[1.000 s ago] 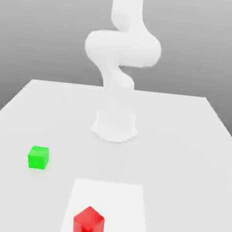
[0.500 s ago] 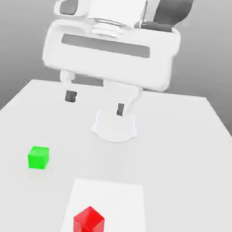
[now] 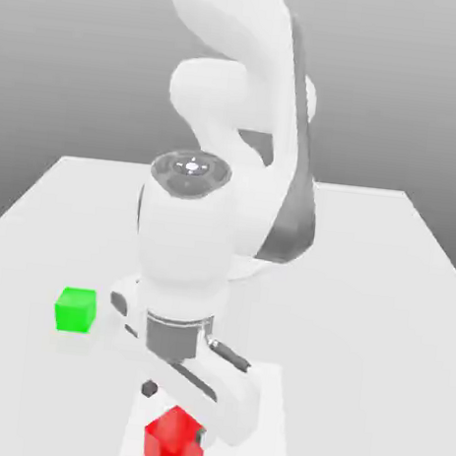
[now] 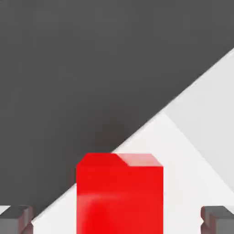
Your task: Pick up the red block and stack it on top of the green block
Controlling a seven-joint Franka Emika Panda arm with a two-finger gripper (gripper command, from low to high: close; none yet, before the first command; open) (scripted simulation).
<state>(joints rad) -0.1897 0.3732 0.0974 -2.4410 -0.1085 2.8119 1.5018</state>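
Note:
The red block [image 3: 172,442] sits on the table near the front edge, turned corner-on to the exterior view. My gripper [image 3: 175,413] has come down over it, open, with one dark fingertip [image 3: 149,390] on the block's left and the other at its right. In the hand view the red block [image 4: 119,192] stands between the two grey fingertips [image 4: 16,218], with a wide gap on each side and neither touching it. The green block [image 3: 75,310] rests apart on the table, toward the exterior view's left and further back.
A brighter white square patch [image 3: 264,414] marks the table under the red block. The white table [image 3: 384,288] spreads wide to the exterior view's right. My arm's bulky links [image 3: 196,239] rise over the table's middle, behind the red block.
The hand has swung down from high above the table's middle to the red block at the front. Its fingers stayed open. Neither block has moved.

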